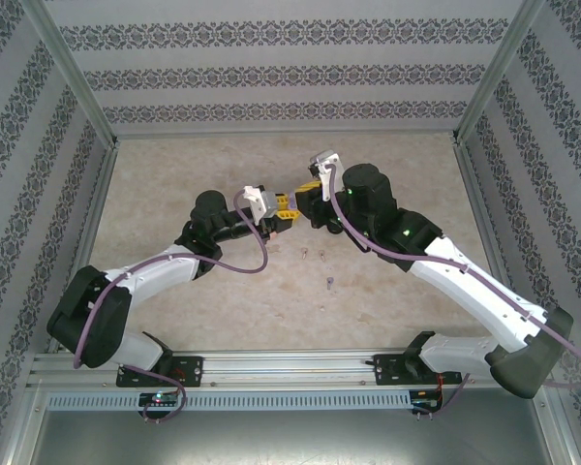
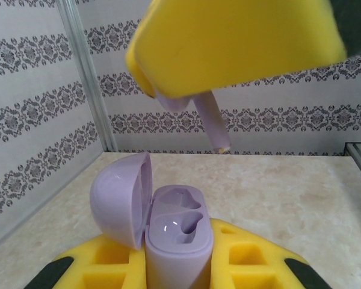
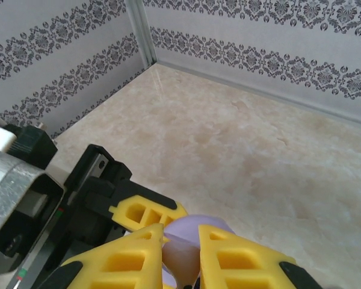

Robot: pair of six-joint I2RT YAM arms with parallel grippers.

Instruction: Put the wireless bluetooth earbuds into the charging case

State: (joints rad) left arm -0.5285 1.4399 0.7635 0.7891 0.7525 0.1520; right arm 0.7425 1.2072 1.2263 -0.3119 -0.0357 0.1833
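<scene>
The left gripper (image 2: 178, 265) was clamped on the open lilac case (image 2: 179, 238) at mid-table, both its sockets apparently empty. The right gripper (image 2: 189, 81) pinched a lilac earbud (image 2: 212, 120) just above it, stem down, not yet seated.

My left arm (image 1: 150, 271) and right arm (image 1: 474, 286) wear smooth white shells between bulky black joint housings. A purple cable (image 1: 247, 265) loops along each, and small green lights (image 1: 404, 232) glow on the right arm's black joints. My left tool (image 2: 179, 265) and right tool (image 3: 180, 256) have bright yellow fingers (image 3: 129, 262) moulded with hollow square cells and black patches at their outer edges, while a white-and-grey camera block (image 1: 255, 201) sits on each wrist and black base brackets (image 1: 169, 371) meet a silver rail (image 1: 290, 368).
</scene>
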